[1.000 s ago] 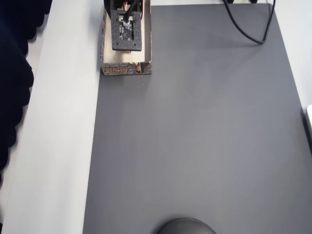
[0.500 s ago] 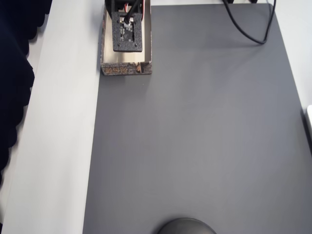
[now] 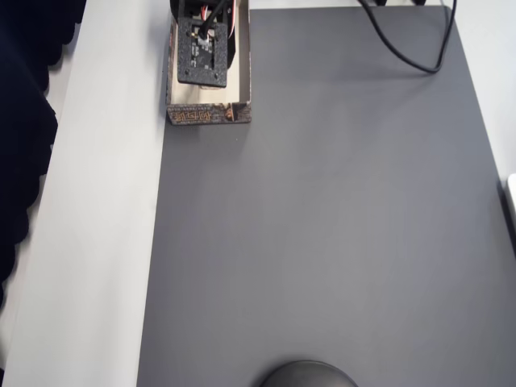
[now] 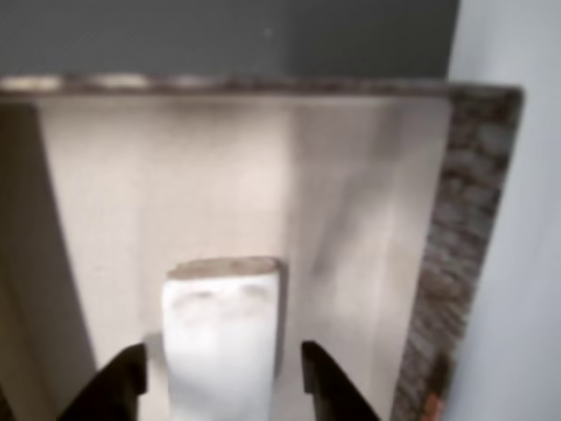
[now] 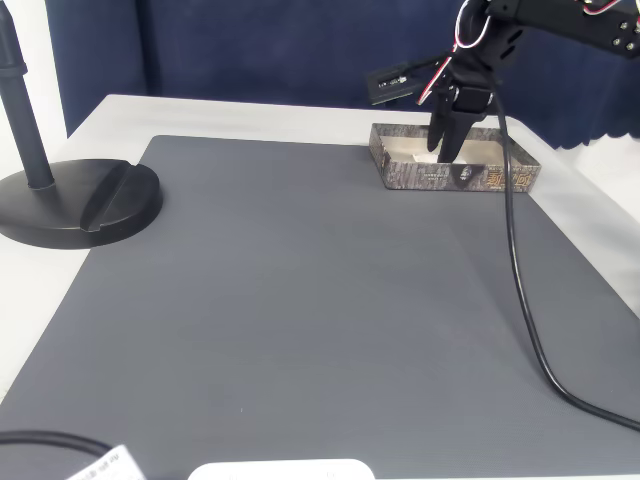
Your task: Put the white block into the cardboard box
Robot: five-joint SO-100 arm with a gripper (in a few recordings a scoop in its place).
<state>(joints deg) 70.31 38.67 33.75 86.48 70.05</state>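
Wrist view: your black two-finger gripper point(image 4: 219, 377) inside the shallow cream-lined cardboard box point(image 4: 465, 263).
Your jaws stand apart, flanking the small white rectangular block point(image 4: 223, 342), which rests on the box floor; contact is unclear.

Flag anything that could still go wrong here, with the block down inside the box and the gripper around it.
1. In the wrist view the white block lies on the floor of the cardboard box, with the gripper fingers apart on either side. Lifting at an angle could clip the block and drag it.
2. In the fixed view the gripper reaches down between the box's low walls; a sideways retreat might catch a wall and shift the box.
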